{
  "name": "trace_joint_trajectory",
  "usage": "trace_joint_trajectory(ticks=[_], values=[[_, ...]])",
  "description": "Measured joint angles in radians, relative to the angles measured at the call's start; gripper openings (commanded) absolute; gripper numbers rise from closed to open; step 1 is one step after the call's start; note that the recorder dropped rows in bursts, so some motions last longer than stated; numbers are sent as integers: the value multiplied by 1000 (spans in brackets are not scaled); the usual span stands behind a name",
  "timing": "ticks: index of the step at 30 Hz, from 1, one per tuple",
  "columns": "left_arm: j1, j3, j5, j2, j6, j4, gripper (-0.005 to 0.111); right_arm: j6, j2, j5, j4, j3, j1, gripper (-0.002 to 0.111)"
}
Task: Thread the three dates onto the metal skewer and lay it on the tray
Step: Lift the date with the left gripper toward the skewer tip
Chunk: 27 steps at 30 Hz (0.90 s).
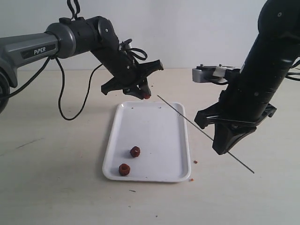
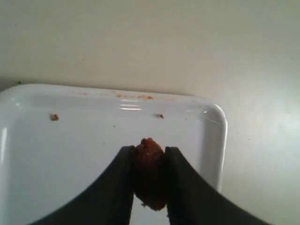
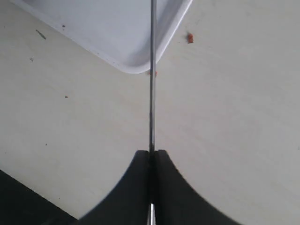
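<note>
Held date: one wrinkled, dark red-brown date (image 2: 149, 180) is pinched between the jaws of my left gripper (image 2: 149, 151). The jaws are partly closed and clamp its two sides. It hangs over the far edge of the tray (image 2: 28, 154).
Metal skewer: the metal skewer (image 1: 187, 119) is held in mid-air by my right gripper (image 1: 223, 149). Its jaws are pressed fully together on the thin rod, with a short tail behind them.
Skewer axis: in the exterior view it runs from the free tip at 10 o'clock down to the tail at 4 o'clock.
Key relation: the free tip lies at 3 o'clock from the held date, just beside it and about level. I cannot tell whether they touch.
Next move, my judgement: the date must travel along that axis, toward 4 o'clock, with its middle lined up on the tip.
Loose dates: two loose dates (image 1: 135, 151) rest on the tray, toward 7 o'clock from its centre, close together but apart.
Tray: it lies flat on the table (image 1: 56, 187), between both arms.
</note>
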Motion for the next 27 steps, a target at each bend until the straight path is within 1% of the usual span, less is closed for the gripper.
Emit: trace_joint_trajectory(ticks=[16, 27], values=[[6, 0, -9, 0, 7, -120, 23, -7, 19, -19, 2, 0, 2, 0], [6, 0, -19, 0, 25, -136, 23, -9, 28, -72, 1, 0, 2, 0]])
